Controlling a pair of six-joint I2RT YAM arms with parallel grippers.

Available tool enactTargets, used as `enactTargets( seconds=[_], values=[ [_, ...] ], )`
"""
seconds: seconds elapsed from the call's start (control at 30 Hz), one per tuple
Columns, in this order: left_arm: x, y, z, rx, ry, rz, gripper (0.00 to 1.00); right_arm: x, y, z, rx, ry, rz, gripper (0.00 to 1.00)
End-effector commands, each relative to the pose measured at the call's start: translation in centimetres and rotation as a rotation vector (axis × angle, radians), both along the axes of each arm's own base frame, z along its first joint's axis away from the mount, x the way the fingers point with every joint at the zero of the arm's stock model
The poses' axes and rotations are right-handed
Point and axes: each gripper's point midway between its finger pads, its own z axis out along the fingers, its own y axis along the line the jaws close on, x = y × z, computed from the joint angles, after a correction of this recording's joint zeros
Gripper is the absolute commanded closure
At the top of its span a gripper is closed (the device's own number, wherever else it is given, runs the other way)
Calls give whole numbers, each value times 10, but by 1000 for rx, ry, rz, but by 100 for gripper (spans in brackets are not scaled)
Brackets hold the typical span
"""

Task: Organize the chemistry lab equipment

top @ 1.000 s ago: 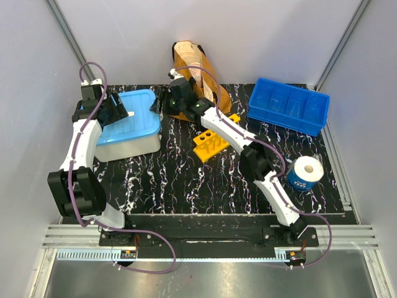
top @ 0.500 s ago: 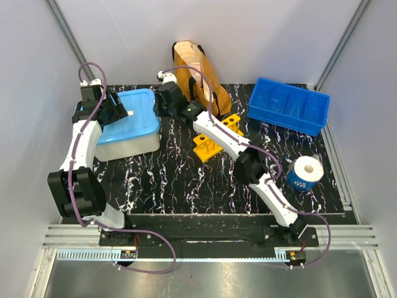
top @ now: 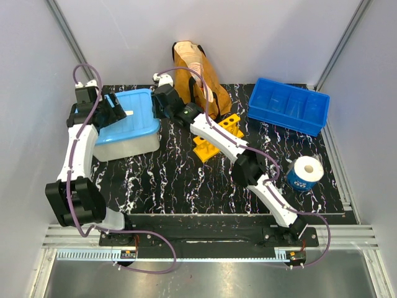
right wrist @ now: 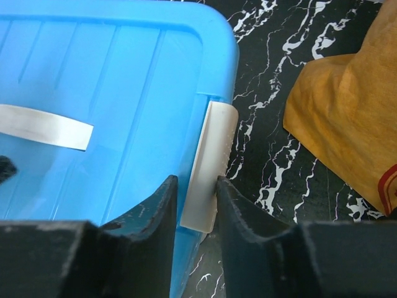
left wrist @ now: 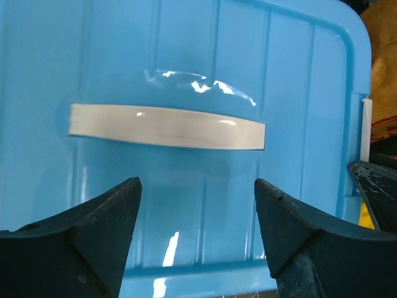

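The yellow test-tube rack [top: 203, 149] stands mid-table, partly under my right arm. A clear storage box with a blue lid [top: 133, 118] sits at the back left. My right gripper [right wrist: 196, 186] [top: 160, 107] is at the box's right edge, shut on the white latch [right wrist: 211, 155], one finger on the lid side and one on the outer side. My left gripper [left wrist: 197, 186] [top: 116, 112] hovers open over the lid [left wrist: 205, 56], just short of its white handle [left wrist: 167, 126], with nothing between the fingers.
A mustard-brown tote bag [top: 195, 74] leans at the back centre, right beside the latch [right wrist: 347, 118]. A blue compartment tray [top: 288, 105] lies at the back right. A blue-and-white roll [top: 306, 172] stands near the right edge.
My right gripper turned at the box's right edge and closed on the white latch. My left gripper drew back a little and opened slightly wider.
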Motion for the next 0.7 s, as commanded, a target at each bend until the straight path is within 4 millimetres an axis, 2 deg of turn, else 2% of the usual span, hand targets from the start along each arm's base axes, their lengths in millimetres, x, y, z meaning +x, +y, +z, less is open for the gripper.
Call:
enactTargets(
  seconds=[0.0,0.1,0.17,0.23,0.37,0.53,0.67],
  values=[
    [-9,20,51,56,-98,58,22,-20,16,33,93,0,80,59],
    [-7,20,37,37,-65,60,23,-27,25,52,162,-5,130,39],
    [-6,17,20,15,-31,54,25,-26,25,55,169,-9,130,35],
    [-6,17,10,10,-6,56,26,-23,24,49,155,-14,116,32],
    [-10,22,7,31,-1,71,26,-18,22,27,99,-9,103,35],
    [-21,31,28,49,-50,112,23,-16,17,1,35,15,89,49],
    [-36,47,44,59,-94,166,20,-13,6,-8,-16,15,55,53]
  ],
)
